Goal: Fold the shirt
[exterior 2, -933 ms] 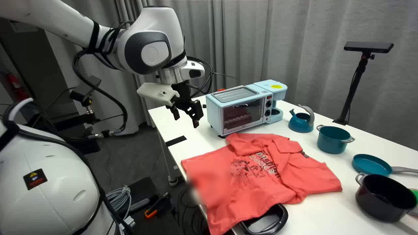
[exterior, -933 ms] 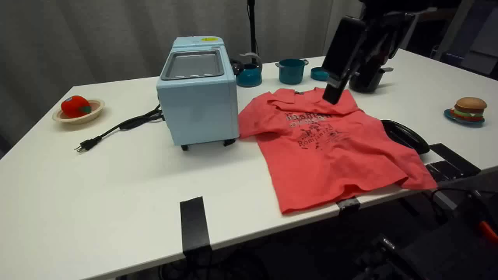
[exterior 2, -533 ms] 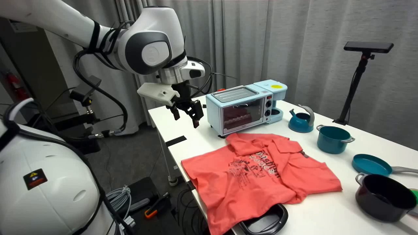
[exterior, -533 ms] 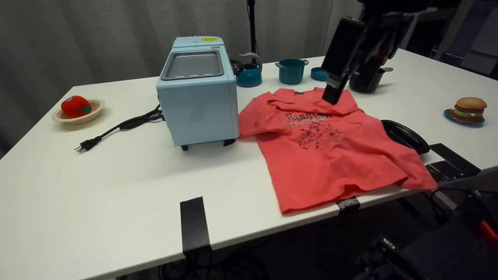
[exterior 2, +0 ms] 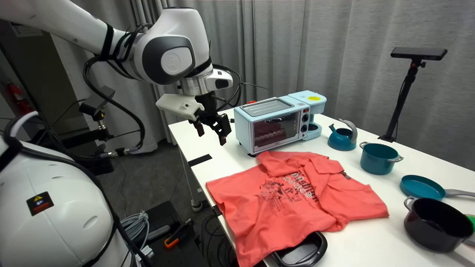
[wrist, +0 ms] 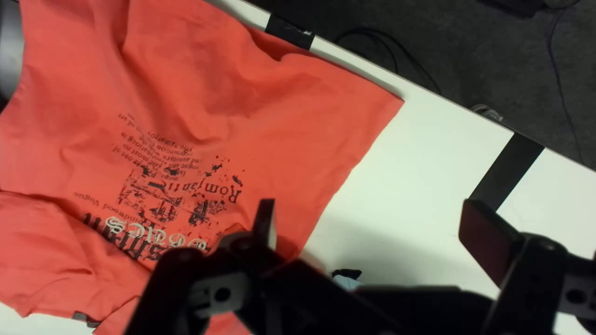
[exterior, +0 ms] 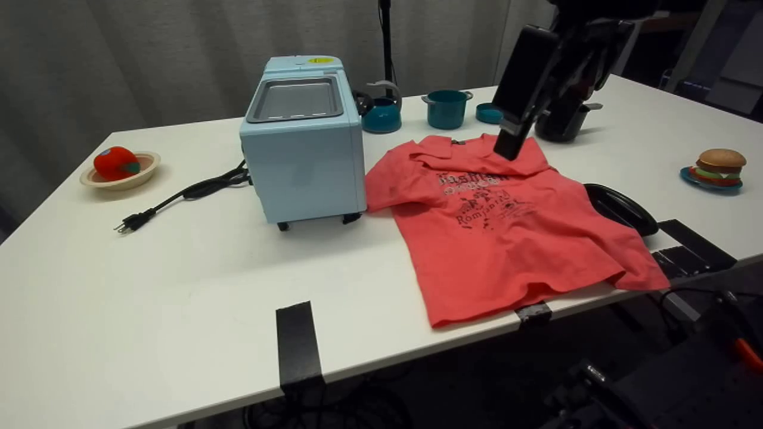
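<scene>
your end effector (wrist: 368, 228) is spread wide and empty, probably to pinch the shirt (exterior: 506, 244), lying face-up on the bench (exterior: 179, 292), presumably ready for folding.

Shirt (wrist: 200, 125): "Vogue", "Rom…", etc.; warn. sign (exterior 2: 39, 203) on arm (exterior 2: 59, 233).

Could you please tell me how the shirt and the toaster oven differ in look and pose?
The shirt is coral red with printed lettering, whereas the toaster oven is light blue with a dark front window. The shirt is soft cloth, lying spread and rumpled; the toaster oven is a rigid box standing upright on short feet. Both rest on the white table.
</scene>
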Robot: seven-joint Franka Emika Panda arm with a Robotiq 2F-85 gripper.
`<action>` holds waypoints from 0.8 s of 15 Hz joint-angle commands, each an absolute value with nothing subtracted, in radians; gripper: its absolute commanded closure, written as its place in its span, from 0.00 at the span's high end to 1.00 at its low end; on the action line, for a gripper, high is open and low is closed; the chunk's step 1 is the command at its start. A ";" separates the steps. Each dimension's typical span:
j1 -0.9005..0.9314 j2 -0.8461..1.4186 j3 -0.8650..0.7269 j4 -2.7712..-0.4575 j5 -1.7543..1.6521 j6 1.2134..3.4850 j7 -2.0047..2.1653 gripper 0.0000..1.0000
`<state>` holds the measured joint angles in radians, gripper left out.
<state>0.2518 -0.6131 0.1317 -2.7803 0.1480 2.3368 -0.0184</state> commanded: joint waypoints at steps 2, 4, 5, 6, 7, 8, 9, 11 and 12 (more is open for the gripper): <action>0.252 -0.614 0.132 -2.779 0.148 2.334 -0.018 1.00; 0.240 -0.576 0.114 -2.746 0.138 2.344 -0.045 1.00; 0.231 -0.549 0.101 -2.723 0.134 2.347 -0.060 1.00; 0.222 -0.526 0.091 -2.705 0.129 2.354 -0.069 1.00; 0.210 -0.495 0.077 -2.683 0.124 2.363 -0.084 1.00; 0.204 -0.466 0.063 -2.662 0.124 2.368 -0.100 1.00; 0.197 -0.431 0.043 -2.640 0.129 2.382 -0.128 1.00; 0.192 -0.352 0.011 -2.601 0.145 2.432 -0.184 1.00; 0.194 -0.314 -0.001 -2.585 0.153 2.464 -0.213 1.00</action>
<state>0.2017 -0.4453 0.0360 -2.6592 0.1387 2.3973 -0.1278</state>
